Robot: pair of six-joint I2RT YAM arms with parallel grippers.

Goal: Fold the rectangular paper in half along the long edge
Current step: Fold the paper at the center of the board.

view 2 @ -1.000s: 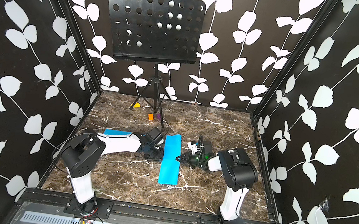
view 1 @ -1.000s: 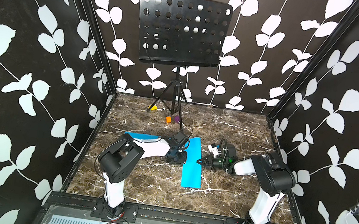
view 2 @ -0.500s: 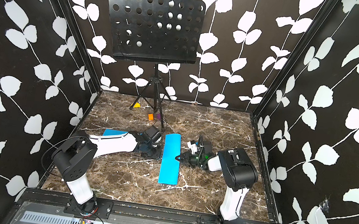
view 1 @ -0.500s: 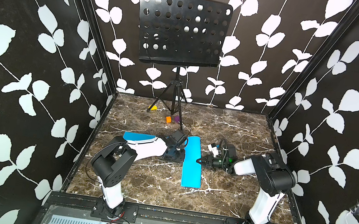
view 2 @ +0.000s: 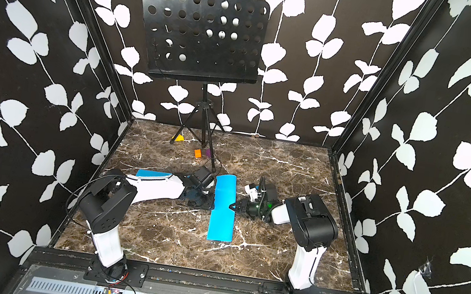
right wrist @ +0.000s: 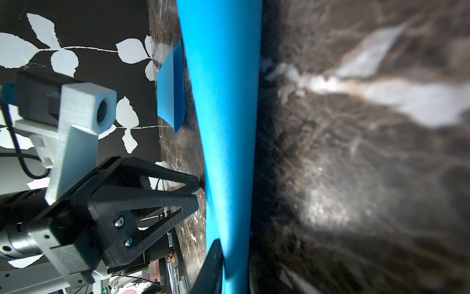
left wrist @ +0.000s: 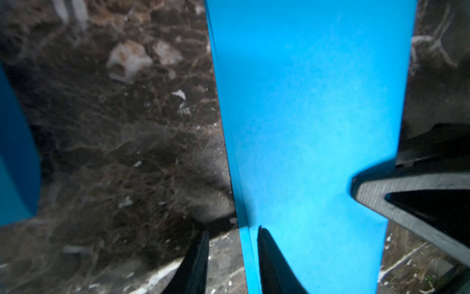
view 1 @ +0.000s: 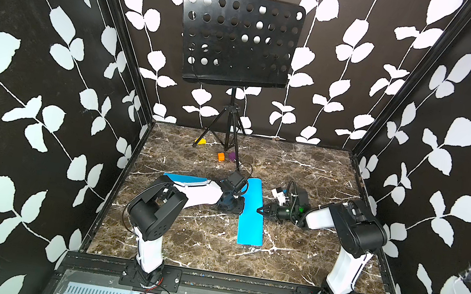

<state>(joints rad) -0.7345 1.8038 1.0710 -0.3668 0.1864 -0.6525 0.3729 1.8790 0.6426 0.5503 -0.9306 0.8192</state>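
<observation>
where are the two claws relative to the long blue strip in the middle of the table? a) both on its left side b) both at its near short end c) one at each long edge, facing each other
c: in a top view the left claw is at the blue strip's left long edge and the right claw at its right long edge.

Wrist views: paper [left wrist: 305, 101] cropped at both ends, tabletop [right wrist: 356, 178] blurred. Right claw [view 1: 259, 210]: one finger [right wrist: 213, 264] visible in its own view, cropped; closure indeterminable. Coloured pieces [view 1: 221, 156] at the rear: too small to identify.
</observation>
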